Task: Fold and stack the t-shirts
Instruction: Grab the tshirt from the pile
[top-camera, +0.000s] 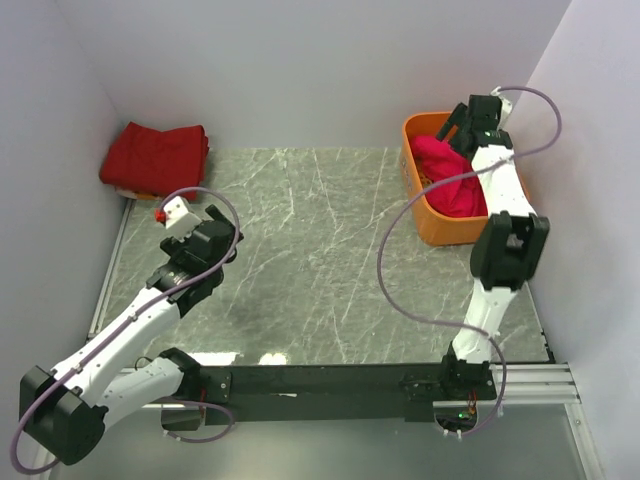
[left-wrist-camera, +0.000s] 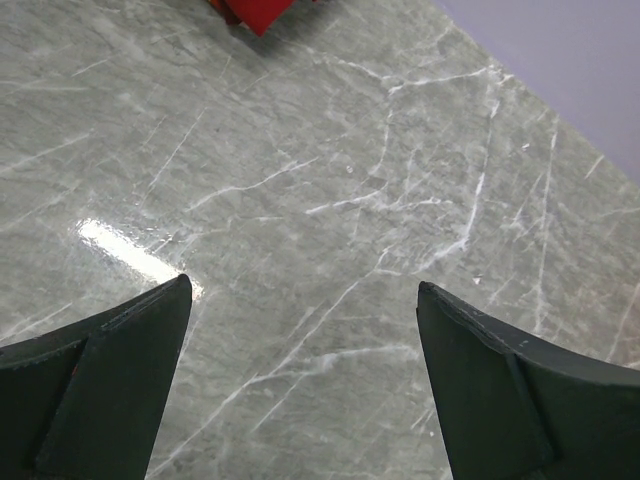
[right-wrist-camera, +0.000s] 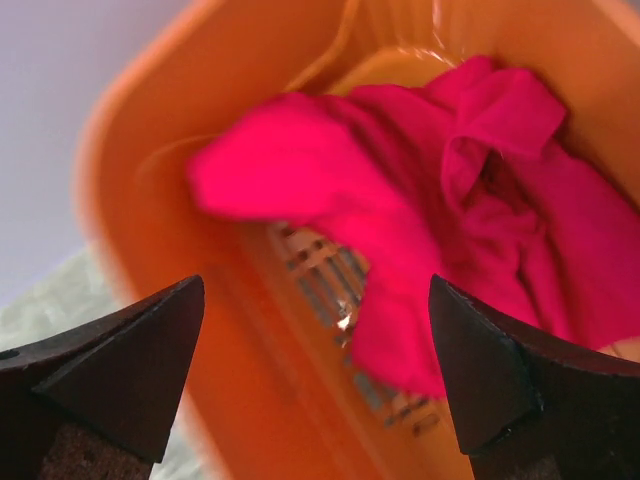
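A crumpled crimson t-shirt (top-camera: 450, 175) lies in the orange basket (top-camera: 432, 222) at the back right; it also shows in the right wrist view (right-wrist-camera: 470, 200). Darker red t-shirts (top-camera: 155, 158) lie folded in a stack at the back left; a corner of them shows in the left wrist view (left-wrist-camera: 258, 12). My right gripper (top-camera: 455, 125) hangs open over the far end of the basket, just above the crimson shirt, holding nothing (right-wrist-camera: 315, 290). My left gripper (top-camera: 215, 225) is open and empty above the bare table, near the left side (left-wrist-camera: 303, 300).
The table top (top-camera: 310, 250) is grey marble with white walls on three sides. The basket's slotted floor (right-wrist-camera: 330, 290) lies below the right fingers. A small white and red part (top-camera: 175, 212) sits on the left wrist.
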